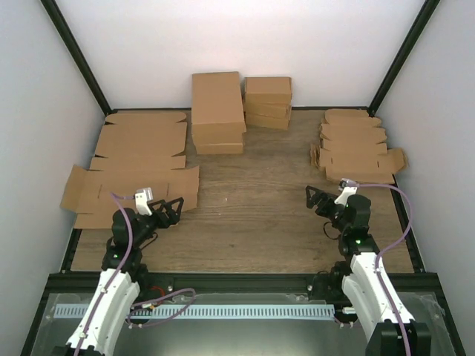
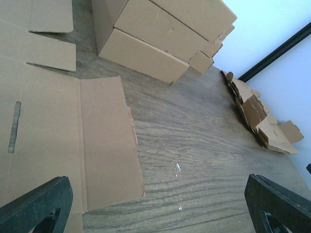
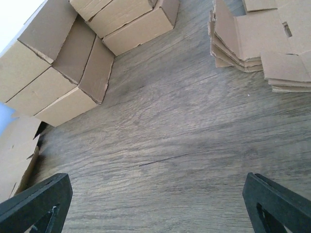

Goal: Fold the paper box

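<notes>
Both pincers released, gripping nothing — left pincer (image 1: 169, 211) beside the large flat sheets (image 1: 137, 159) at the left edge of the counter (image 1: 252, 222), right pincer (image 1: 319, 200) over bare wood. The paper box (image 1: 360, 165) lies unfolded in a stack of blanks near the far right corner — untouched

Wood-grain table (image 1: 260, 222), large flat cardboard sheets (image 1: 141, 148) beneath and beyond the left fingers (image 1: 172, 208), pile of small paper box blanks (image 1: 356, 148) just beyond the right fingers (image 1: 312, 195), two stacks of folded boxes (image 1: 217, 111) far ahead, between both.
</notes>
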`<action>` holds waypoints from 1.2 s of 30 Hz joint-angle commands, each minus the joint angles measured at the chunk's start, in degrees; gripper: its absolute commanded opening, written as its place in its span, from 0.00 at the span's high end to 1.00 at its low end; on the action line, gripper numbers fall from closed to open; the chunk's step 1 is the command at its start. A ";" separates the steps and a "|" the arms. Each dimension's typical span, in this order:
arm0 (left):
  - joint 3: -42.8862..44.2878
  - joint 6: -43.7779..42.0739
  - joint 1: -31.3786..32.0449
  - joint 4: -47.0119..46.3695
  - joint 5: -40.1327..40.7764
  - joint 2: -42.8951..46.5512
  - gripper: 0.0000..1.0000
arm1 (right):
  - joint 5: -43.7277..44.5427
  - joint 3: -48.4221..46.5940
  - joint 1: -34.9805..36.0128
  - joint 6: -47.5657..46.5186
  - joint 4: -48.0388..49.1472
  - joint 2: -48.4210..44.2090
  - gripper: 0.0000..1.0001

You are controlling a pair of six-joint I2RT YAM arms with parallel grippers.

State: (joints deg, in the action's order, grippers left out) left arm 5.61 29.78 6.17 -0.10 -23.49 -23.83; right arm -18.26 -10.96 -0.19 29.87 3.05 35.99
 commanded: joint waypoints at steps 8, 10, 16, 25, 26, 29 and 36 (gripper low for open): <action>0.53 -0.76 0.15 0.66 0.90 2.10 0.00 | 2.88 -1.42 -0.08 0.69 0.11 2.02 0.05; 0.09 -2.05 0.15 -1.92 -3.77 1.17 0.00 | 5.88 -4.82 -0.08 0.06 -2.62 3.73 0.10; -0.16 -1.20 0.15 -0.08 -1.15 2.97 0.00 | 4.56 -17.03 -0.08 -5.34 -7.47 16.59 0.17; -0.16 -1.05 0.14 0.36 -0.47 3.45 0.00 | 5.18 -33.12 -0.66 -8.15 -12.28 36.95 0.38; -0.16 -1.09 0.15 0.30 -0.50 3.38 0.00 | 5.57 -35.46 -0.73 -8.84 -13.51 39.25 0.42; -0.16 -1.21 0.15 0.04 -0.49 3.19 0.00 | 7.29 -42.88 -0.86 -10.75 -17.15 47.04 0.52; -0.24 -1.26 0.16 -0.39 -0.50 2.86 0.00 | 11.13 -52.84 -0.87 -11.97 -21.08 56.27 0.59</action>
State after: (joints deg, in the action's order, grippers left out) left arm 5.56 29.39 6.22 0.93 -24.10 -20.88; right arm -10.41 -59.53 -0.64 19.25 -14.31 90.26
